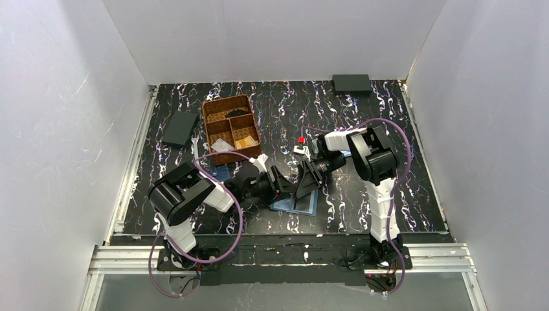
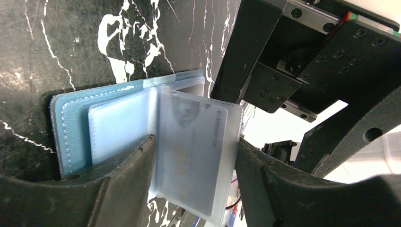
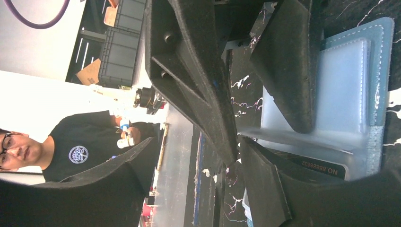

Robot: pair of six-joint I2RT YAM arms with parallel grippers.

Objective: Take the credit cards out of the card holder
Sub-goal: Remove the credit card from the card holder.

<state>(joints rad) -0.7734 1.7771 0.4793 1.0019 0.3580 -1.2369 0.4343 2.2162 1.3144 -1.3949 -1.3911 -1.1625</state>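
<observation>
Near the table's (image 1: pixel 388 194) front edge, about midway along, the card holder (image 2: pixel 71 127) lies open. My right gripper (image 3: pixel 197 140) stands wide over it, holding nothing. My left gripper (image 2: pixel 195 142) straddles a raised clear sleeve (image 2: pixel 189 198) with a credit card (image 2: pixel 198 137) inside; whether it pinches that sleeve, I cannot tell.

Left arm (image 1: pixel 184 201), right arm (image 1: pixel 377 170): black joints, white links.
Cables (image 1: pixel 239 217): purple loops.
Left end effector (image 2: pixel 194 161), right end effector (image 3: pixel 196 146): matte black.
</observation>
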